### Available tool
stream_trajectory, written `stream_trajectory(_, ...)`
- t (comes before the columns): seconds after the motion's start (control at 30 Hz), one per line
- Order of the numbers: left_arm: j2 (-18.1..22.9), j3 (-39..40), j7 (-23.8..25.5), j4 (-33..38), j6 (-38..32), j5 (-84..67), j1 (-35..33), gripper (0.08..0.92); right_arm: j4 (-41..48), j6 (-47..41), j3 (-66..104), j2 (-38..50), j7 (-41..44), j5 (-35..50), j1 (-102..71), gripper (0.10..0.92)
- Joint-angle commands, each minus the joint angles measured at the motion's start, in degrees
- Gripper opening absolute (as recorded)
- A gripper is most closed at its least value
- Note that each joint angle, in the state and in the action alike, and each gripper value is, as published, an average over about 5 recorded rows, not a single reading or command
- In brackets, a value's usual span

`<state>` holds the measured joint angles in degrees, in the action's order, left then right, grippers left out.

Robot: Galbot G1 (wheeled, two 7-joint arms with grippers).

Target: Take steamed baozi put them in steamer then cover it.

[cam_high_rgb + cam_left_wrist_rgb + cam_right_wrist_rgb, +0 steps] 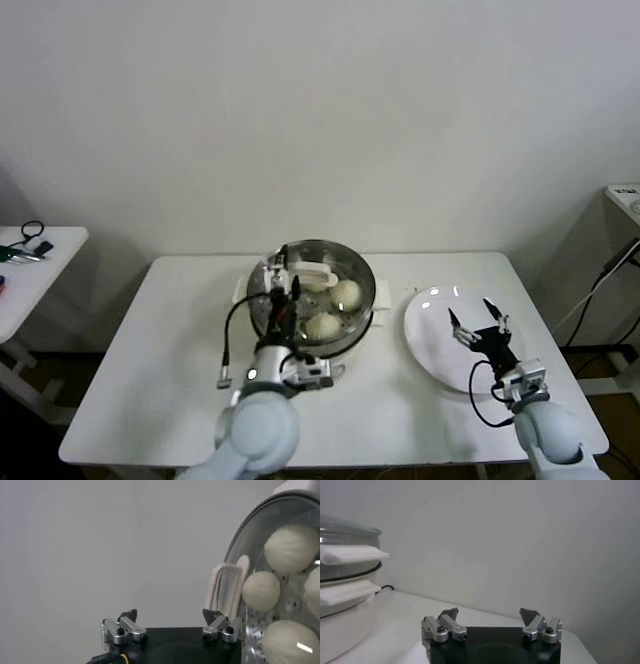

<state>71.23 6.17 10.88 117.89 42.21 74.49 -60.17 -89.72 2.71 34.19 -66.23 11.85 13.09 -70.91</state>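
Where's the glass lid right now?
In the head view, the cover sits on the steamer at the table's middle, over the baozi, with the left gripper open beside its handle.

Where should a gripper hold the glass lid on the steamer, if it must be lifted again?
Grip the cream-white bar handle on top of the glass lid, coming from above with one finger on each long side. It stands raised above the smooth, domed glass, which offers no hold. The open left gripper is beside it.
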Motion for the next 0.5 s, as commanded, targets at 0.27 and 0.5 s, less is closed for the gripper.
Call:
stream_trajectory(0.27,-3.8,-26.2,-22.3,6.1,-24.0,-53.4,-15.6,0.823,-1.9,-0.1,0.1,-0.3,0.7,-0.3,-1.2,0.823)
stream_trajectory(0.5,1.5,-37.7,-22.4,1.5,-36.4,-70.8,-22.6,0.823,-3.3,0.0,0.5,-0.4,1.0,-0.1,-2.5,0.823)
